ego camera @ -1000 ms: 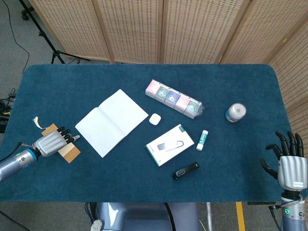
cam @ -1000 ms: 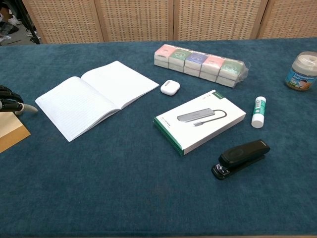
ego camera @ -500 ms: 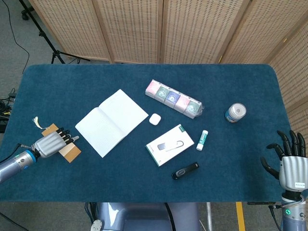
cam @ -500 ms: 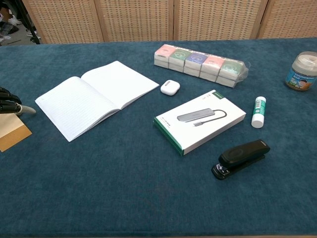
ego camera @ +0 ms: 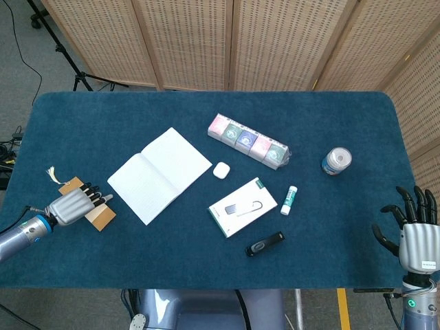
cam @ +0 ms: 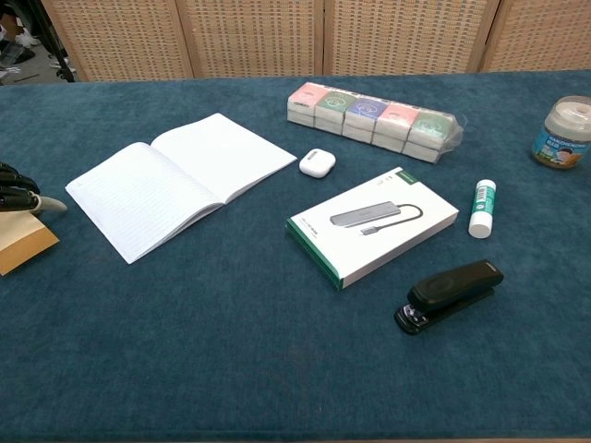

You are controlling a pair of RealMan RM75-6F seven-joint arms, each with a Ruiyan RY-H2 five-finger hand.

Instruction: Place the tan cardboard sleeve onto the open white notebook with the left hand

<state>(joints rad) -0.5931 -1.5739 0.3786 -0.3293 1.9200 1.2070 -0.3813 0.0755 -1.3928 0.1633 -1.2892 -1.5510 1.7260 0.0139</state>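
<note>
Resting my left hand (ego camera: 69, 205) on the tan cardboard sleeve (ego camera: 100, 217) near the table's (ego camera: 82, 130) left edge, toward the front-left corner — fingers lie flat across the top of it, and I cannot tell whether they actually grip it or just press. In the chest view only the dark fingertips (cam: 17, 187) show at the left border, over the sleeve's corner. A small frayed tag (ego camera: 51, 172) lies just behind the sleeve. The open white notebook (ego camera: 159, 174) sits well apart to the right of the sleeve, pages up, left of the table's middle. My right hand (ego camera: 414, 234) hovers over the table's front-right corner, fingers spread wide and holding nothing. Rest of the table: a wrapped row of colored boxes (ego camera: 249, 141) behind centre, a small white earbud case (ego camera: 221, 170) just beside the notebook's right corner, a white product box (ego camera: 243, 206) in front of that, a glue stick (ego camera: 288, 200) just right of the box, a black stapler (ego camera: 265, 243) near the front edge, and a lidded jar (ego camera: 336, 161) toward the right edge. Wicker screens (ego camera: 234, 41) stand behind the back edge.
</note>
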